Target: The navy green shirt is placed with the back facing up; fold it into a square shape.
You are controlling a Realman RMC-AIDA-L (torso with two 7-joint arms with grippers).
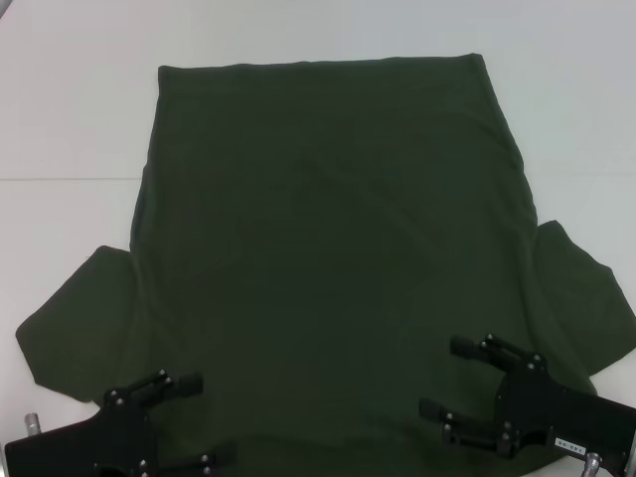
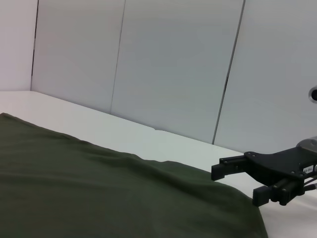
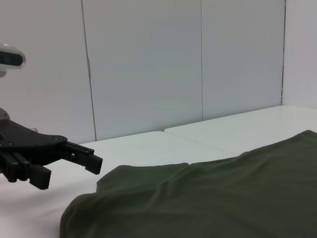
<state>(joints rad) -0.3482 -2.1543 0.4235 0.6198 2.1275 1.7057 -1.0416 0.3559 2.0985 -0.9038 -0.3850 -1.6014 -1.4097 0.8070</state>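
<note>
A: Where does the navy green shirt [image 1: 328, 258] lie?

B: Spread flat over the middle of the white tabletop [image 1: 70, 119], plain side up, hem toward the far edge and both short sleeves fanned out toward the near corners. No fold is made yet, by the look of it.

A: Starting from the left, what is each tool doing?

B: The left tool [image 1: 194, 422] hovers at the near edge, over the cloth just inside the left sleeve, fingers spread and gripping nothing. The right tool [image 1: 447, 378] sits over the near right part of the shirt, beside the right sleeve, also released and empty. Whether either one touches the fabric, I cannot tell.

A: How will the shirt behave when lifted?

B: I'd judge it light, soft and limp, likely to sag and drag on the tabletop instead of keeping its shape. It's far bigger than the tools, so one pinch won't control it.

A: Where should they take hold?

B: Probably at the near shoulder edge, one tool per side, pinching both layers together so the fold carries evenly
</note>
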